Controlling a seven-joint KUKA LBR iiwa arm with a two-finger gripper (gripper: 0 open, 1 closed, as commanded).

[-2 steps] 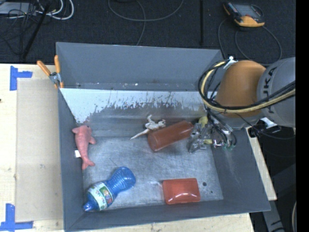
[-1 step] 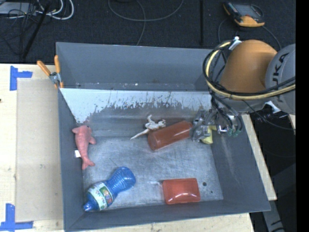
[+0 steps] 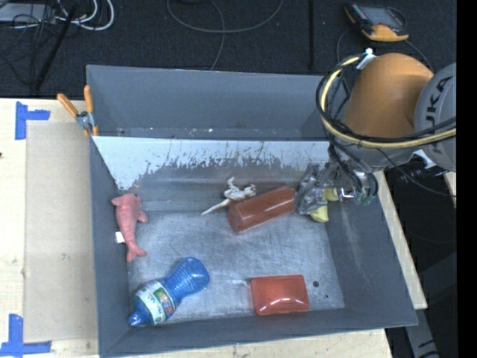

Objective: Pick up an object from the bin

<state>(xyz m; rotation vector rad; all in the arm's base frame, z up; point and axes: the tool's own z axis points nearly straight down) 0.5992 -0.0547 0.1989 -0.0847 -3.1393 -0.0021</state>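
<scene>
Gripper (image 3: pixel 316 194) sat low at far right of bin (image 3: pixel 186 118), against right end of long red-brown block (image 3: pixel 261 208). Small yellow piece (image 3: pixel 320 215) lay just on its near side. Its state, apart or together: couldn't tell. White lizard toy (image 3: pixel 237 193) lay just beside block's far left end.

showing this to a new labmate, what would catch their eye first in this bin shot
The blue bottle lying in the lower left corner of the bin stands out most, with the pink toy fish by the left wall above it. The robot's hand sits low by the right wall, at the end of a long reddish block in the middle. A flat red pad lies near the front.
</scene>
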